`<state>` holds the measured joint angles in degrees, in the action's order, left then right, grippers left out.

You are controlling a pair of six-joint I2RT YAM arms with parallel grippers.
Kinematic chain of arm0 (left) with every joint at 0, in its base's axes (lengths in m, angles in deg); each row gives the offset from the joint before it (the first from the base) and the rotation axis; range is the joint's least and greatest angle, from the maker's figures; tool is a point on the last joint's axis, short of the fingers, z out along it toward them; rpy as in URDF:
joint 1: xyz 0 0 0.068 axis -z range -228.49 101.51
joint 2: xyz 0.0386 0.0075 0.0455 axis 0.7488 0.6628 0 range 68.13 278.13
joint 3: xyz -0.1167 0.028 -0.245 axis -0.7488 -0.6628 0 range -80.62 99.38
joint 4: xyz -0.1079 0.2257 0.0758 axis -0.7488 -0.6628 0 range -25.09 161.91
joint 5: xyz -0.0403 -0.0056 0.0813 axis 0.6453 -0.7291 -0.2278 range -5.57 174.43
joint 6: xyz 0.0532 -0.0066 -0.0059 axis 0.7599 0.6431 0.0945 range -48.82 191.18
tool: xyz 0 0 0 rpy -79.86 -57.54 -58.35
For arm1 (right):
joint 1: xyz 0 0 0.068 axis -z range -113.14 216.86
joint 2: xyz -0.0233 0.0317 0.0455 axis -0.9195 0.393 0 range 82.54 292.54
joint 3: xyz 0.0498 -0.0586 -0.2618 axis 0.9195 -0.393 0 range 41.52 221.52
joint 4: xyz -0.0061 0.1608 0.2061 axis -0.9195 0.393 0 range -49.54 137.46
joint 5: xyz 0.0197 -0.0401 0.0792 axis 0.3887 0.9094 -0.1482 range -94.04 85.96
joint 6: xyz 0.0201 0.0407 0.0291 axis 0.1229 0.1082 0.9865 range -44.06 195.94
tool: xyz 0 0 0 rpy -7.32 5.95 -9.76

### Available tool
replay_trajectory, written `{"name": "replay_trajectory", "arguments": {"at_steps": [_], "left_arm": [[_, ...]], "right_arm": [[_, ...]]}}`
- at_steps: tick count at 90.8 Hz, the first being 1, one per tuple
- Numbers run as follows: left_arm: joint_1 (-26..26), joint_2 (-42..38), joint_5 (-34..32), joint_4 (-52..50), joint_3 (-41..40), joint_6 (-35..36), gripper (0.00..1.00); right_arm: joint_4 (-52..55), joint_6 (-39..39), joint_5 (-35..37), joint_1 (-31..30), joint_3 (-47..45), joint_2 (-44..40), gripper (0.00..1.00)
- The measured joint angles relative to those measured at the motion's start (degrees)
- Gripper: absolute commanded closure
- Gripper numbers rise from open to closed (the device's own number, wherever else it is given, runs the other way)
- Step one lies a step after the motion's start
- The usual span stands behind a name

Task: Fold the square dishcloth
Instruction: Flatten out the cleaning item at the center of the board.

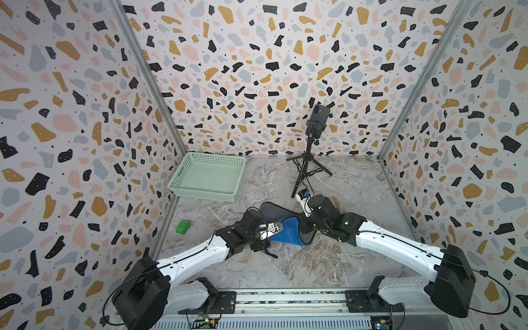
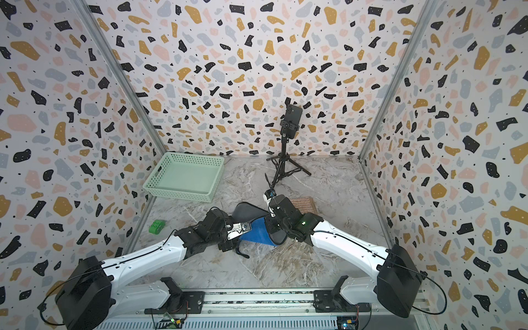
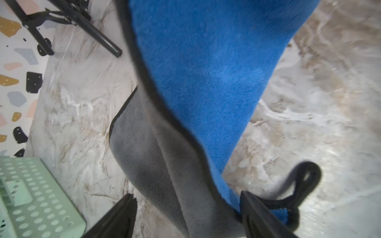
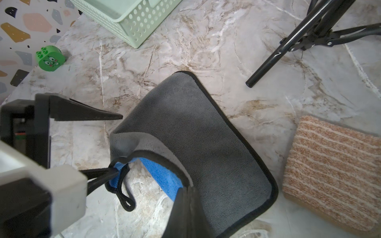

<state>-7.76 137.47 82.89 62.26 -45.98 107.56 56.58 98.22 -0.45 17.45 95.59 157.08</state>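
Right wrist view gives us the clearest read: the square dishcloth (image 4: 195,134) is grey plush on one face, blue on the other, with a black hem. It sits mid-worktop between the two arms. Its far part lies grey side up on the marble-patterned worktop (image 4: 185,51), while its near edge is raised enough to show the blue underside.

The right claw (image 4: 186,195) is clenched on that raised edge. The left claw (image 3: 187,194) stands released, its jaws wide apart with the cloth's corner running between them. One finger is just beside the black hanging loop (image 4: 125,197), which dangles from that corner. We cannot tell whether any fabric rests on that finger.

We judge the fold to be at its start — one side of the edge gripped, the other not. To do it well, the left claw should close on the hem itself, not on the loop, which would let the corner swing. Both claws should then rise level, keep the edge taut between them and carry it over to the far hem so the black borders line up.

The black tripod leg (image 4: 268,63) and the folded orange-striped cloth (image 4: 329,175) lie near the far edge, so the landing needs watching — set the edge down before letting go.
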Motion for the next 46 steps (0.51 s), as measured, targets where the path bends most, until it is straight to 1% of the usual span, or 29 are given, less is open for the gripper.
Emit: {"name": "replay_trajectory", "arguments": {"at_steps": [7, 18, 33, 46], "left_arm": [[0.0, 0.5, -4.0, 1.2, -0.2, 1.5, 0.27], [0.0, -1.2, -9.0, 2.0, -1.1, 4.1, 0.33], [-0.6, -5.4, -11.5, -0.4, -1.5, 7.3, 0.34], [-1.9, -4.9, -12.9, -0.9, -2.3, 9.2, 0.34]], "right_arm": [[0.0, 0.0, -0.4, 0.4, 0.0, 0.1, 1.00], [0.2, -0.5, -0.5, 0.8, 0.0, 0.1, 1.00], [0.9, -1.1, -0.5, 1.0, 0.0, 0.1, 1.00], [1.5, -1.3, -0.5, 1.1, 0.0, 0.0, 1.00]]}}
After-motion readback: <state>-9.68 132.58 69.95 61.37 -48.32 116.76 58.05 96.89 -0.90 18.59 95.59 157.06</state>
